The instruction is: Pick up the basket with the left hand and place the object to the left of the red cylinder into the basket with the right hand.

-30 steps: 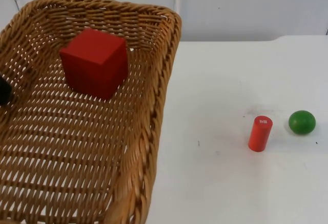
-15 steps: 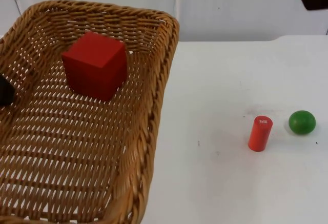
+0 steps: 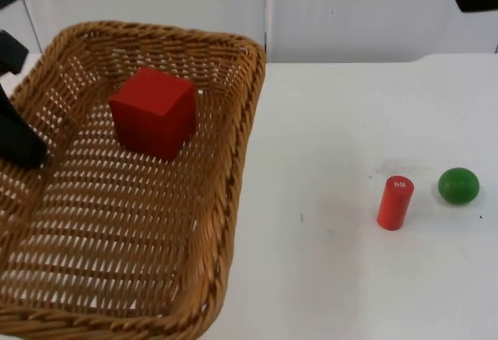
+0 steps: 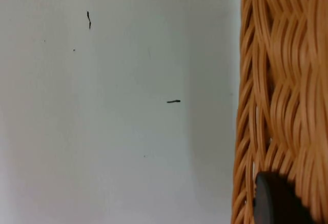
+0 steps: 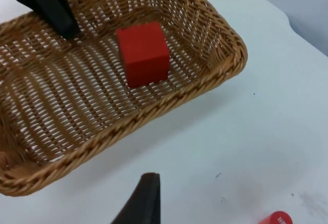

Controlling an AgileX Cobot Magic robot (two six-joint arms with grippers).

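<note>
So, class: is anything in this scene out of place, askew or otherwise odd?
Nothing stands out. The red cube lies inside the wicker basket, which the left gripper holds by its rim. The red cylinder stands upright on the table with the green ball beside it. The right gripper hangs above the table.

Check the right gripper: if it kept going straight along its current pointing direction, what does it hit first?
Probably bare table, just short of the basket. The right gripper points at the white strip in front of the basket's near rim; the red cube lies beyond. Depth is unclear, so the rim is possible.
</note>
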